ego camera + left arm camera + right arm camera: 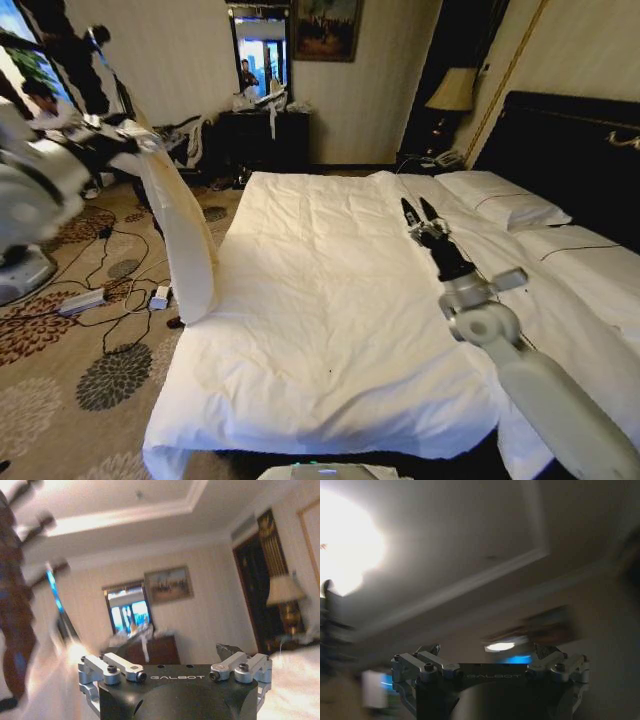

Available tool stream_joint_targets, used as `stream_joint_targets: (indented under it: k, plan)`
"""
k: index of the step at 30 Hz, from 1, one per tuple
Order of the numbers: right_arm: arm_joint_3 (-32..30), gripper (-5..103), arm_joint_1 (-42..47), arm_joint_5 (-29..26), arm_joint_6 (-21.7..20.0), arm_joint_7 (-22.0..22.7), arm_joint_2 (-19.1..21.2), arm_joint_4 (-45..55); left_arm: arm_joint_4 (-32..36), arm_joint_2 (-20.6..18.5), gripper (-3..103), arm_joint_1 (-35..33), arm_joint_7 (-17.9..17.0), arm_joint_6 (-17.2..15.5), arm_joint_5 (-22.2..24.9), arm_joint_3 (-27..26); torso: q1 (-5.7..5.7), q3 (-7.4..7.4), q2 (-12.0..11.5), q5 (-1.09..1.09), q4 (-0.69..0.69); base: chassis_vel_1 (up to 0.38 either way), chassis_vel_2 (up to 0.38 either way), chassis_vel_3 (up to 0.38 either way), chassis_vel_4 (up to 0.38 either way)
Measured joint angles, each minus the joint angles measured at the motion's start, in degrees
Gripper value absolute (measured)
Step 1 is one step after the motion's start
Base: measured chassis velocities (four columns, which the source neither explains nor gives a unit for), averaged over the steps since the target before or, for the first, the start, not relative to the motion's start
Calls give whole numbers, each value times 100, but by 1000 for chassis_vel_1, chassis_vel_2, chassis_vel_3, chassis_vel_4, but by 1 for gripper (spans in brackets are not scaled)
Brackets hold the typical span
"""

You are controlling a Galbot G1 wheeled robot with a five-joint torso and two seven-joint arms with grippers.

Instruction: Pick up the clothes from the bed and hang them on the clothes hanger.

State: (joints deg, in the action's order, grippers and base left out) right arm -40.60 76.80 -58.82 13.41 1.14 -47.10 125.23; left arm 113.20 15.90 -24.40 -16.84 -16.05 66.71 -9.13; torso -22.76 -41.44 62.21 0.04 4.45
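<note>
The clothes (185, 235), a long cream garment, hang at my raised left gripper (128, 138) beside the left edge of the bed (320, 300), their lower end level with the mattress side. The left gripper is open at the garment's top. My right gripper (418, 212) hovers over the white duvet near the pillows, open with nothing between its black fingertips (408, 212). The clothes hanger is hidden among the dark shapes at the garment's top. The left wrist view looks past the gripper base (175, 680) toward the far wall.
A tall dark coat stand (85, 60) rises at the far left, blurred in the left wrist view (15, 605). Cables and a power strip (80, 300) lie on the patterned carpet. A dark dresser (262, 135), a lamp (452, 92) and the black headboard (570, 150) line the walls.
</note>
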Motion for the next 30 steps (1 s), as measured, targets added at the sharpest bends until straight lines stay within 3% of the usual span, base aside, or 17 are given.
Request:
stream_joint_targets:
  k: [2, 3, 4, 5, 6, 9, 11, 12, 14, 19, 30]
  plan:
    - [-650, 100, 974, 1092, 87, 514, -471, 373, 200, 380, 100, -1058, -107, 213, -759, -420, -1, 0, 1, -14, 12, 0, 0, 0, 0]
    - [-650, 100, 974, 1092, 87, 514, -471, 373, 200, 380, 100, -1058, -107, 213, -759, -420, -1, 0, 1, -14, 12, 0, 0, 0, 0]
    - [-683, 100, 1137, 1404, 161, 645, -607, 423, 302, 528, 100, -1503, -184, 316, -971, -751, -1, 0, 0, -2, 12, 0, 0, 0, 0]
    - [-669, 100, 1473, 2073, 322, 876, -944, 518, 569, 919, 100, -2495, -323, 557, -1291, -1356, 0, 2, 0, 6, 1, 0, 0, 0, 0]
    - [-443, 100, 1971, 2896, 640, 1062, -1613, 616, 1212, 1840, 100, -4090, -508, 579, -1879, -2158, 1, 1, 0, -5, -1, 0, 0, 0, 0]
    - [-243, 100, 2257, 3326, 804, 1070, -2021, 648, 1638, 2479, 100, -5033, -463, 575, -2471, -2446, 1, 1, 1, -5, 1, 0, 0, 0, 0]
    - [-13, 100, 2500, 3739, 842, 1102, -2346, 727, 2040, 3396, 100, -5927, -179, 635, -3342, -2548, 2, 1, 1, 1, -1, 0, 0, 0, 0]
    - [-13, 100, 2500, 3739, 842, 1102, -2346, 727, 2040, 3396, 100, -5927, -179, 635, -3342, -2548, 2, 1, 1, 1, -1, 0, 0, 0, 0]
    - [147, 100, 2657, 4053, 842, 1107, -2478, 795, 2251, 4077, 100, -6463, 234, 836, -4034, -2501, 2, 2, 1, -6, -2, 0, 0, 0, 0]
    - [389, 100, 2967, 4559, 835, 1032, -2518, 913, 2604, 4924, 100, -7204, 721, 1228, -5000, -2219, 3, 1, 1, -2, 0, 0, 0, 0, 0]
    - [412, 100, 2969, 4575, 816, 972, -2489, 923, 2640, 4991, 100, -7263, 761, 1279, -5070, -2152, 0, 0, 1, -4, 2, 0, 0, 0, 0]
